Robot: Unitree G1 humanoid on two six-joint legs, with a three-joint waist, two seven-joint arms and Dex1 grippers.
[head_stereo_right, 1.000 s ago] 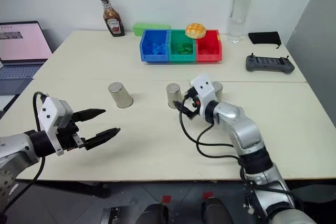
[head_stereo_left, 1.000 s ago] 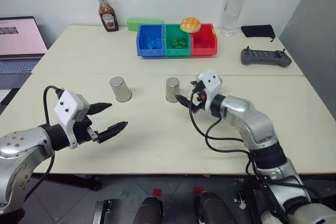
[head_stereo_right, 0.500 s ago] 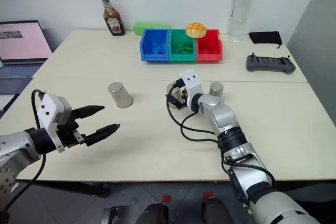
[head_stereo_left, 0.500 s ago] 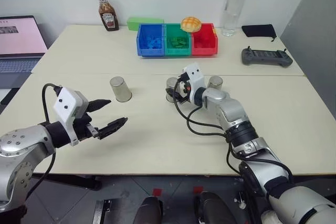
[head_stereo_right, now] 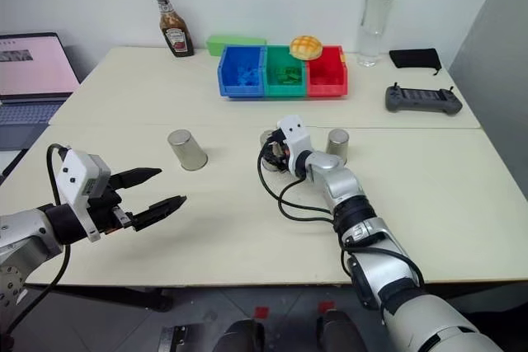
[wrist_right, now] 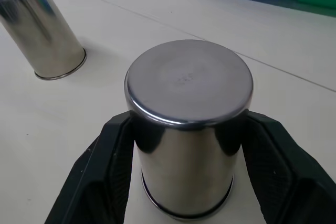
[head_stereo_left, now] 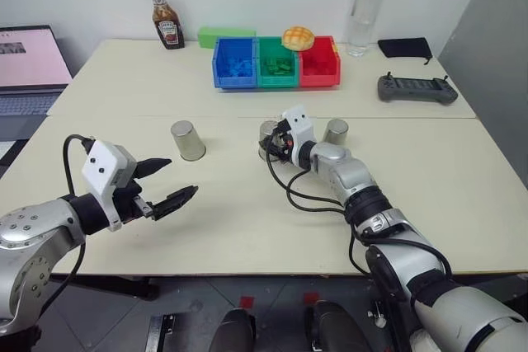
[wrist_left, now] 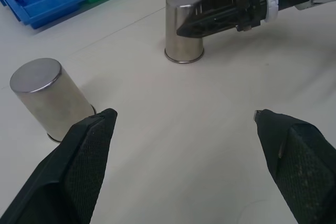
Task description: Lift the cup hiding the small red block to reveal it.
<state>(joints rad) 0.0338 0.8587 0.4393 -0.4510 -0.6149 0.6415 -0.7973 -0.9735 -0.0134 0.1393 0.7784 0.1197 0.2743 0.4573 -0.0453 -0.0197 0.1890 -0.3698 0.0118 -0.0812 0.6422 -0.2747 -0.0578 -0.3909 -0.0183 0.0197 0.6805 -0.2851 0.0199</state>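
Three steel cups stand upside down in a row on the bench (head_stereo_left: 247, 212), rims on the surface. Landmark: the middle cup (wrist_right: 188, 129). The right end effector (wrist_right: 188, 177) has its two black fingers pressed against opposite sides of the middle cup, clamped on it. The left cup (head_stereo_left: 188, 139) stands well apart on one side, the right cup (head_stereo_left: 335, 131) near on the other. The left end effector (head_stereo_left: 169, 183) hovers well short of the middle cup, fingers spread wide, holding nothing. Beyond the middle cup sit a blue bin (head_stereo_left: 235, 63), green bin (head_stereo_left: 277, 65) and red bin (head_stereo_left: 319, 63), touching side by side, holding small pieces of their own colours.
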